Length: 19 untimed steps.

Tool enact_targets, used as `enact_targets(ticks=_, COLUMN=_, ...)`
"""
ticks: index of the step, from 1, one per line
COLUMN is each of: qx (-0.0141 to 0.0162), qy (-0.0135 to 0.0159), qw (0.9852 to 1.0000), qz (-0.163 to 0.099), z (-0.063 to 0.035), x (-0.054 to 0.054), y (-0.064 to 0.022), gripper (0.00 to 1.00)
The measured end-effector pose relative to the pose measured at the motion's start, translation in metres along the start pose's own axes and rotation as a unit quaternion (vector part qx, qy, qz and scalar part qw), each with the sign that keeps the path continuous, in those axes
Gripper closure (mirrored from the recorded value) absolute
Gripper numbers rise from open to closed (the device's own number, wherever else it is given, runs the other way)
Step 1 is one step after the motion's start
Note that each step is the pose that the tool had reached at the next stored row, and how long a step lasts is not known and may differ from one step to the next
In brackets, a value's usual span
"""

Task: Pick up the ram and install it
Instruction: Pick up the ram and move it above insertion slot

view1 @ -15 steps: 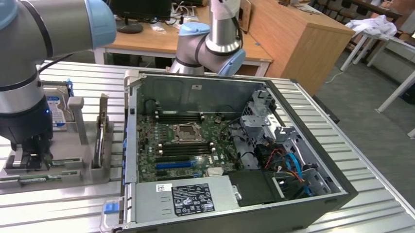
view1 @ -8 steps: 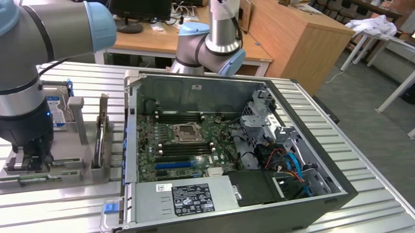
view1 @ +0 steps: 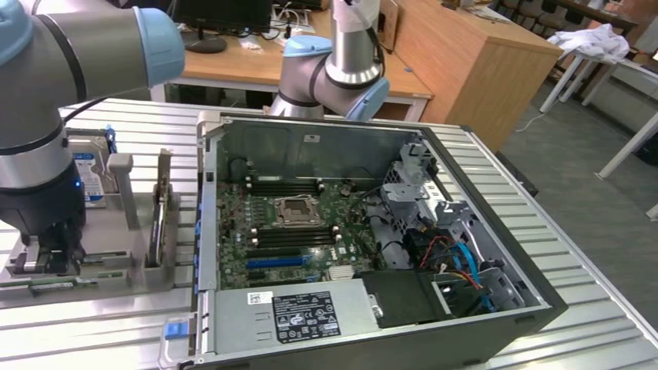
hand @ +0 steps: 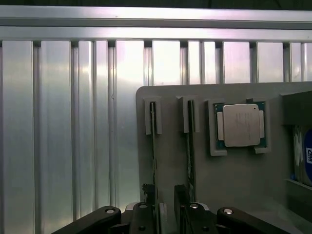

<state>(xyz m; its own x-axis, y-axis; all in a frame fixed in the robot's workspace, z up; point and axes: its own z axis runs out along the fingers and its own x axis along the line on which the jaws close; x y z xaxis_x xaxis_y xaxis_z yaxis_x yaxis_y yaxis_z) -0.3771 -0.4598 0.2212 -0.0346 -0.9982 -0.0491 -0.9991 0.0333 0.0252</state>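
Two ram sticks stand on edge in parallel slots of a grey holder; the second stick lies beside the first. My gripper hovers over their near ends. Its two dark fingers stand a little apart, and bare holder shows in the gap. Nothing is gripped. In the exterior view the gripper hangs low over the same holder at the exterior view's left. The open computer case with its green motherboard and black empty memory slots lies to the right.
A processor chip rests in a pocket of the holder beside the sticks. A hard drive with a blue label stands at the back of the holder. Ribbed aluminium table surrounds it. Upright grey posts stand on the holder.
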Motion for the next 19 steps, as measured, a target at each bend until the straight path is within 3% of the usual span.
enact_targets(ticks=9, qx=-0.0001, qy=0.0000, qw=1.0000, qz=0.000, z=0.0062, x=0.0003, y=-0.0001, gripper=0.70)
enact_targets(ticks=19, qx=0.0000, qy=0.0000, qw=1.0000, qz=0.000, z=0.0066, x=0.0025, y=-0.0002, gripper=0.70)
